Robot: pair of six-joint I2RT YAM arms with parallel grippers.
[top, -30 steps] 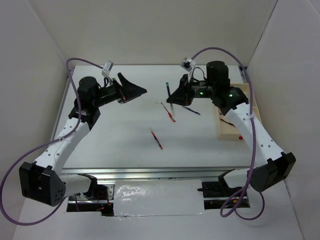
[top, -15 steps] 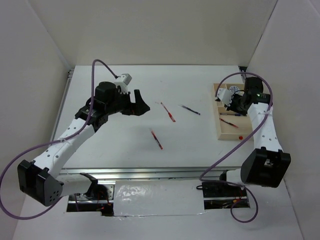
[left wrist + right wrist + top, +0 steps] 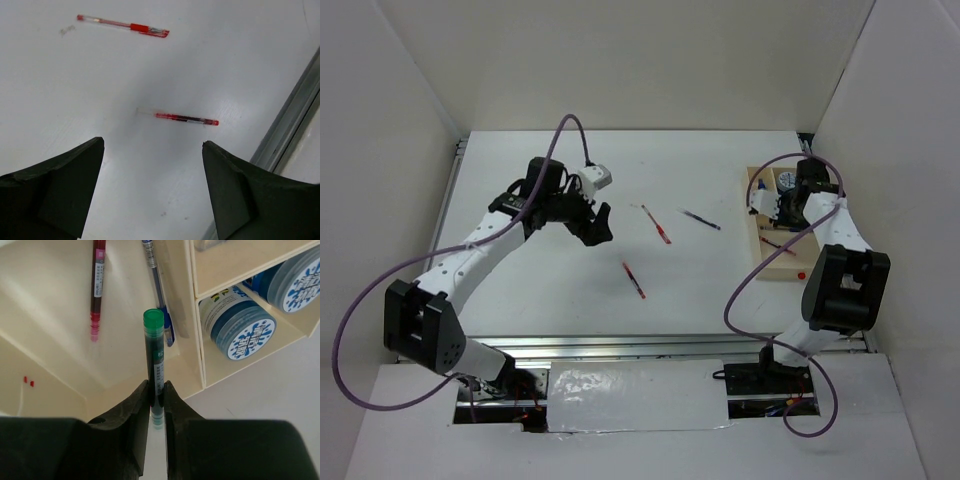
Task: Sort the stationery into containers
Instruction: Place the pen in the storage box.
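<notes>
Since a second ago the right gripper [image 3: 156,387] has swung from mid-table to the tray [image 3: 50,330] at the frame's right edge, and the left gripper [image 3: 152,145] has come down lower; the right jaws are clamped on a green-capped pen [image 3: 154,340] over the long compartment; the left jaws stand wide apart, holding nothing; we count three loose pens: an upper red pen [image 3: 656,224], a lower red pen [image 3: 634,279], a dark pen [image 3: 701,219]; in the tray, one red-barrelled pen [image 3: 97,285], one blue pen [image 3: 156,285], one roll [image 3: 245,332], a second roll [image 3: 300,282]; the table [image 3: 550,290] is white, between white walls [image 3: 620,60].
</notes>
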